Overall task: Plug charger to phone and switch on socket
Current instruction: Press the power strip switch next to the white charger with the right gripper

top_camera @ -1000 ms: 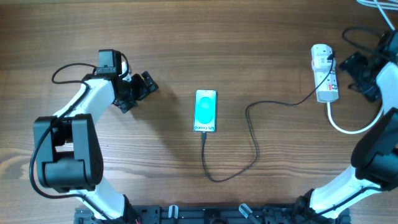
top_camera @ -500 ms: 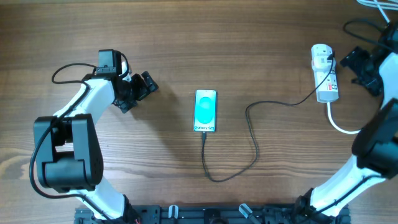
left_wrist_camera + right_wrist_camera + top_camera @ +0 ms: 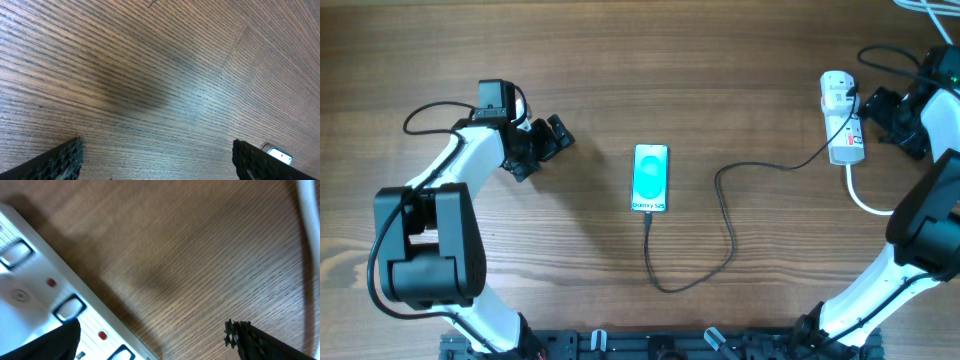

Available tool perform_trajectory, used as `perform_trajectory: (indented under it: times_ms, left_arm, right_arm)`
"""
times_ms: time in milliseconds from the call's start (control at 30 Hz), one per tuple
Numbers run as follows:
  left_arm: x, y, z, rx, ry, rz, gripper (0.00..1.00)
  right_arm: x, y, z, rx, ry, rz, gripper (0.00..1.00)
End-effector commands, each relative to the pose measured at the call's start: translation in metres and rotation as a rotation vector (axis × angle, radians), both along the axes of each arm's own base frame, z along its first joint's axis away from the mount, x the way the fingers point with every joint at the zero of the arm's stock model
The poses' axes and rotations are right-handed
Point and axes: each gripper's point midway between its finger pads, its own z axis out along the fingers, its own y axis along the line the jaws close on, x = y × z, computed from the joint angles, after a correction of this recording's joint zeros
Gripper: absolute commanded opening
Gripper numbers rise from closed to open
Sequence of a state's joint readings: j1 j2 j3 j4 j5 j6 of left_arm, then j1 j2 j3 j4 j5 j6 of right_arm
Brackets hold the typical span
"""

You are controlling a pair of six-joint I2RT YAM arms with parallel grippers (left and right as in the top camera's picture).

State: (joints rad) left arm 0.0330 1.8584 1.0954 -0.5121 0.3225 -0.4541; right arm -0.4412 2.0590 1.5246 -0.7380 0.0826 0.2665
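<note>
Find the phone flat at mid-bench, screen up and lit teal. Trace the charger from the phone's lower edge: down, round in a loop, up, then rightward to the far end of the socket, by the plug. Cannot tell from overhead whether seated in the phone's port or merely touching the edge. Place the socket near the bench's right edge, lying lengthwise, with a thick white cord leaving the near end and curving right.

Read the left jaws as apart, clamped on nothing, held over bare wood well left of the phone (only grain between the two black pads in the wrist view). Read the right jaws as apart too, gripping nothing, sitting just right of the socket toward the plug end. In the right wrist view, see one pad overlapping the socket's white face and the other over bare wood, with open bench between. See there also the rocker switches and small red dots beside them; cannot tell the switch position from this angle. Catch the white cord at the upper right edge of that same view, blurred.
</note>
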Motion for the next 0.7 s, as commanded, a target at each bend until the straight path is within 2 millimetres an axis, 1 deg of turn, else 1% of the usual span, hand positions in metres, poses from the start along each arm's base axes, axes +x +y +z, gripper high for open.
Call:
perform_trajectory:
  times_ms: [0,133,300,367,567,633,667]
  left_arm:
    - [-0.019,0.013,-0.026,0.050,0.087,0.025,1.00]
    - [-0.019,0.013,-0.026,0.050,0.087,0.025,1.00]
    - [-0.019,0.013,-0.026,0.050,0.087,0.025,1.00]
    - [-0.019,0.013,-0.026,0.050,0.087,0.025,1.00]
    - [-0.019,0.013,-0.026,0.050,0.087,0.025,1.00]
    - [-0.019,0.013,-0.026,0.050,0.087,0.025,1.00]
    - [-0.019,0.013,-0.026,0.050,0.087,0.025,1.00]
  right_arm:
    - [-0.005,0.008,-0.023,0.020,0.022,0.039,1.00]
    - [-0.001,0.015,-0.035,0.046,-0.023,0.053,1.00]
    - [-0.002,0.017,-0.049,0.044,-0.045,0.056,1.00]
    - [0.001,0.020,-0.053,0.055,-0.075,0.065,1.00]
    - [0.002,0.022,-0.056,0.061,-0.086,0.072,1.00]
    - [0.004,0.028,-0.056,0.083,-0.092,0.125,1.00]
    - [0.006,0.036,-0.055,0.109,-0.102,0.190,1.00]
